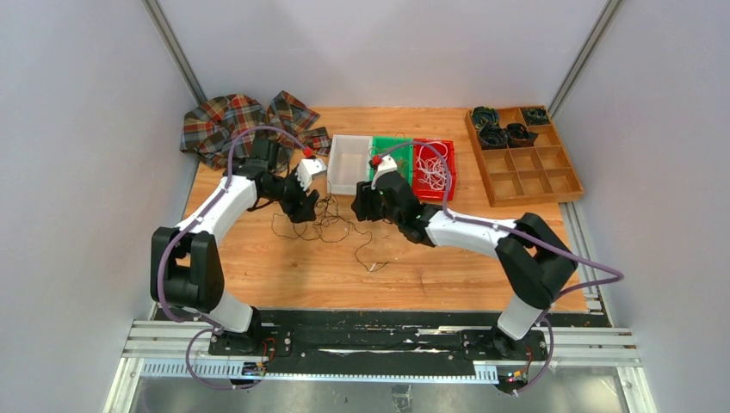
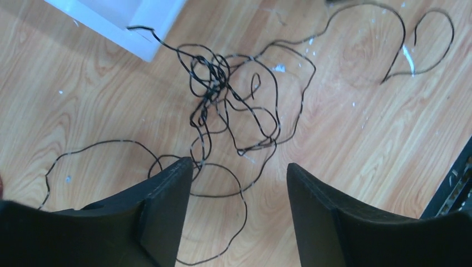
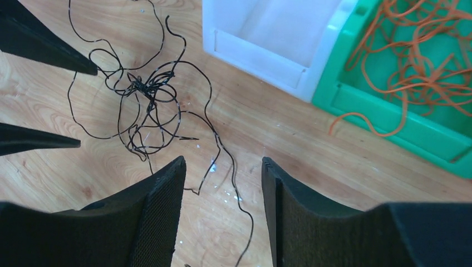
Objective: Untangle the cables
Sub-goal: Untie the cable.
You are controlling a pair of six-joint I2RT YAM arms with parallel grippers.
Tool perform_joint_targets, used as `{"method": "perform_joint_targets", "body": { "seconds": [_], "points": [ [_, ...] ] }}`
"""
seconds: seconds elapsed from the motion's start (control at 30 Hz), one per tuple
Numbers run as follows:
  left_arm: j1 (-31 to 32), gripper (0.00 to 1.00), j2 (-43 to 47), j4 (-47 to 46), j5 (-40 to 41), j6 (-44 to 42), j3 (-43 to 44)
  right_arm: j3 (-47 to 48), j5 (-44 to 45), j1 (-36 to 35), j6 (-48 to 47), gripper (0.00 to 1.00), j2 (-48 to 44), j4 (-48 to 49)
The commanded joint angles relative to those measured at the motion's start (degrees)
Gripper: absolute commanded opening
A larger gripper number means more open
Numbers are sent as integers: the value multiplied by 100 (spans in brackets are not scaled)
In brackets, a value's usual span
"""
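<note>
A tangle of thin black cables [image 1: 330, 225] lies on the wooden table between my two grippers. In the left wrist view its knot [image 2: 214, 75] sits ahead of my left gripper [image 2: 239, 167], which is open, with slack loops on the table below the gap. From the right wrist the same knot [image 3: 146, 86] is ahead and to the left of my right gripper [image 3: 222, 161], also open, with one loose strand running on the table under the gap. Neither gripper holds anything. Orange cables [image 3: 414, 55] lie in the green bin [image 3: 389, 119], white cables [image 1: 435, 172] in the red bin [image 1: 452, 185].
A white bin [image 1: 349, 163] stands just behind the tangle, beside the green and red bins. A wooden divided tray [image 1: 551, 181] with dark coiled rolls is at the back right. A plaid cloth [image 1: 241, 125] lies at the back left.
</note>
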State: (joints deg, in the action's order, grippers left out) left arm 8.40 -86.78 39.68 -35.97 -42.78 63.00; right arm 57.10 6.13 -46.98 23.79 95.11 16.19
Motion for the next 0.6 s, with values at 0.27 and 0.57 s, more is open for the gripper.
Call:
{"method": "perform_joint_targets", "body": {
  "seconds": [0.27, 0.57],
  "points": [
    [109, 48, -477, -1551, -514, 1595, -186, 617, -645, -191, 713, 52, 1175, 1000],
    [135, 14, -857, -1731, -556, 1744, -98, 934, -753, -211, 780, 43, 1743, 1052]
  ]
}}
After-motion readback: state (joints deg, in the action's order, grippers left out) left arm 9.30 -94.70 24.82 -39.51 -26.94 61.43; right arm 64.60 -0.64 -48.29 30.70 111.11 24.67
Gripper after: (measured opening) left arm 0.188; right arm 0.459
